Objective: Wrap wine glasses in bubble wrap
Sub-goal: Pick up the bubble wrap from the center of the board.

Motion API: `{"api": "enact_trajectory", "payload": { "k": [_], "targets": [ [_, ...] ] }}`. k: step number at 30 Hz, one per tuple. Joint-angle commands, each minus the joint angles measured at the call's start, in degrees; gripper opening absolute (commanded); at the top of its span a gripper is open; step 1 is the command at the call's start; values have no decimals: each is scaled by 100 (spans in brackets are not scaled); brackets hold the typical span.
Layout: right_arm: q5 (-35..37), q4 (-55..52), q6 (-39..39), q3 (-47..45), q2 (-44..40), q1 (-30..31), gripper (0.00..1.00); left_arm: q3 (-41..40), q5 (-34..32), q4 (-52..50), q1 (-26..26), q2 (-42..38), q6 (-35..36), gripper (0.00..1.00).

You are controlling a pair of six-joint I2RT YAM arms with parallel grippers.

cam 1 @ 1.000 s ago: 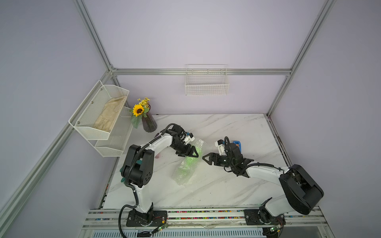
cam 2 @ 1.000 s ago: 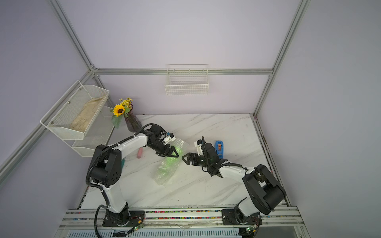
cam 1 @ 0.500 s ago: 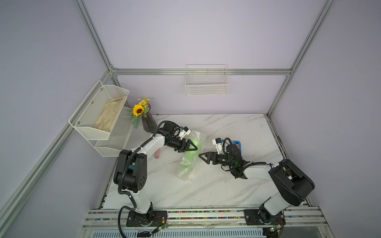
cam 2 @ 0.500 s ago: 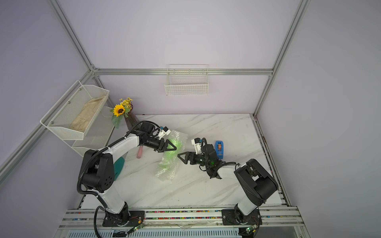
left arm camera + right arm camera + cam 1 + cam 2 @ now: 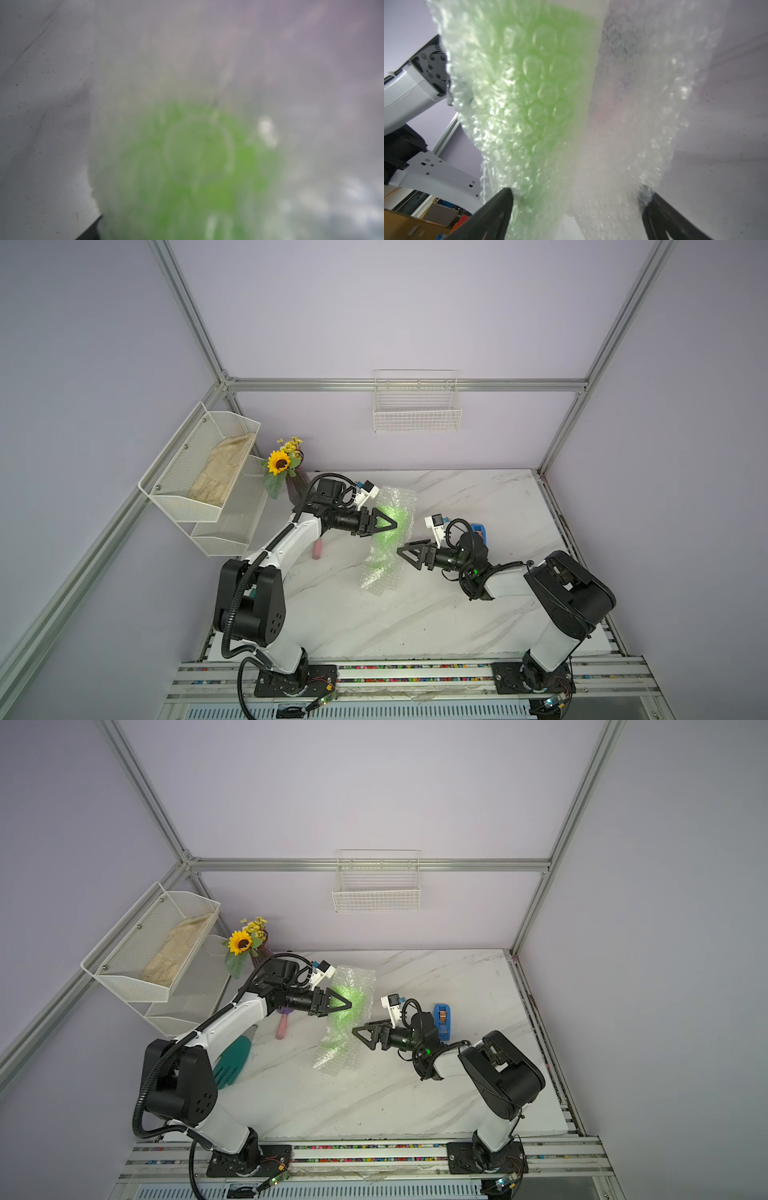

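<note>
Left gripper (image 5: pixel 392 524) clasps bubble wrap (image 5: pixel 380 572) around goblet (image 5: pixel 390 512). Right gripper (image 5: pixel 401 550), wide open, straddles the loose wrap; tugging could unroll it.

The bubble wrap is held up over the white marbled table's middle, the green goblet (image 5: pixel 392 516) showing through it; a blue tape dispenser (image 5: pixel 441 1021) stands to the wrap's right; a pink handle (image 5: pixel 318 549) lies to its left; farther left and back stands a dark vase (image 5: pixel 296 491) of flowers; left and nearer the front lies a teal glove (image 5: pixel 232 1063).
</note>
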Motion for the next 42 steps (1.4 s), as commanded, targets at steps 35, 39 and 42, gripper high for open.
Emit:
{"api": "enact_trajectory", "payload": {
  "k": [35, 39, 42],
  "targets": [
    [1836, -4189, -1337, 1569, -991, 673, 4, -1223, -1030, 2162, 222, -772, -1453, 92],
    [2298, -5516, -2080, 1948, -1036, 673, 1, -1334, -1265, 1941, 423, -962, -1313, 96],
    [2554, -6201, -2320, 2175, -974, 671, 0, -1272, -1512, 1534, 480, -980, -1094, 97]
  ]
}}
